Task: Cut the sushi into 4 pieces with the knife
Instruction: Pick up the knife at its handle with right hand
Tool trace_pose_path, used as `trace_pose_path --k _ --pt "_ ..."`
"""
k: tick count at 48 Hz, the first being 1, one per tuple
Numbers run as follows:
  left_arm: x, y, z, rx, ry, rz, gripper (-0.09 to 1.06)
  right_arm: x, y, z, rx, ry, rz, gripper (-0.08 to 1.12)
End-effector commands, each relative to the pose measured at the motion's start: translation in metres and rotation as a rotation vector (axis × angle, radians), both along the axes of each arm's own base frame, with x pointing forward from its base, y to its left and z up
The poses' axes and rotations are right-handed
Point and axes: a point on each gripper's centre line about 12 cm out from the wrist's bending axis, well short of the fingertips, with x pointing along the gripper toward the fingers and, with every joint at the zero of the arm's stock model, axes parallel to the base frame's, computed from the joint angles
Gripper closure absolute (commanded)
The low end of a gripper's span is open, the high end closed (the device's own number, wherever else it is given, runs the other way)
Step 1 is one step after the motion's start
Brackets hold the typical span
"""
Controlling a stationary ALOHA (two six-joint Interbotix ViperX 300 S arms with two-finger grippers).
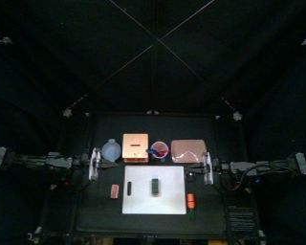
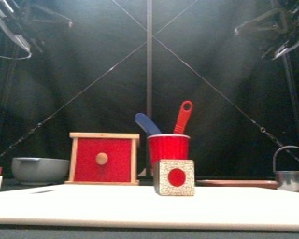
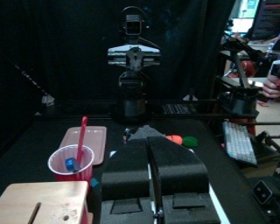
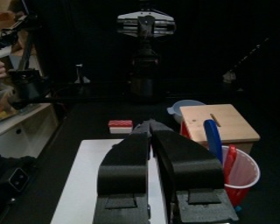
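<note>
Sushi looks light and slide-prone, the red knife offers a stiff upright handle, and the left gripper and right gripper sit clenched, empty.

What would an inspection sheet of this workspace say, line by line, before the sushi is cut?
Surface: black table, with a white cutting board at the front middle.
Job's things: dark sushi roll lying on the board, apparently whole; blue knife and red knife standing in the red cup.
Clutter: bowl, wooden box and pink tray along the back; small red toy left of the board; orange toy right of it.
Grippers: left gripper and right gripper both shut and empty, at the table's sides.
Cables: black ones running along the arms.
Surroundings: black curtains.
</note>
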Motion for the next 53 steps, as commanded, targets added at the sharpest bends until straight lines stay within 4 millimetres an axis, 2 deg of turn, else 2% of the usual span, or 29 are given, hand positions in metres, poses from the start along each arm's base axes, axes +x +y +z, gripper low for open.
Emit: trace_pose_path --k 1,9,17,23,28,36,43,50,53 --pt "0.009 0.002 -0.004 0.005 0.005 0.010 1.05 0.004 -0.003 -0.001 0.006 0.014 -0.016 1.03" --pt "0.019 0.000 -0.013 0.008 0.035 0.001 0.99 0.014 -0.010 -0.011 0.058 0.065 -0.051 1.02" --pt "0.032 0.000 -0.028 0.008 0.090 0.001 0.98 0.032 -0.027 -0.019 0.120 0.134 -0.129 1.02" --pt "0.041 0.001 -0.031 0.013 0.094 0.004 0.98 0.052 -0.048 -0.002 0.172 0.174 -0.206 1.00" --pt "0.047 0.002 -0.031 0.023 0.092 0.006 0.98 0.070 -0.062 0.013 0.190 0.265 -0.240 0.94" --pt "0.052 0.003 -0.033 0.035 0.103 0.008 0.98 0.099 -0.078 0.035 0.188 0.448 -0.257 0.66" --pt "0.051 0.003 -0.036 0.031 0.112 0.009 0.98 0.120 -0.085 0.045 0.157 0.576 -0.256 0.34" --pt "0.050 0.003 -0.037 0.031 0.114 0.009 0.98 0.138 -0.095 0.039 0.107 0.757 -0.269 -0.01" --pt "0.051 0.003 -0.036 0.031 0.114 0.009 0.98 0.144 -0.098 0.033 0.085 0.832 -0.268 -0.03"
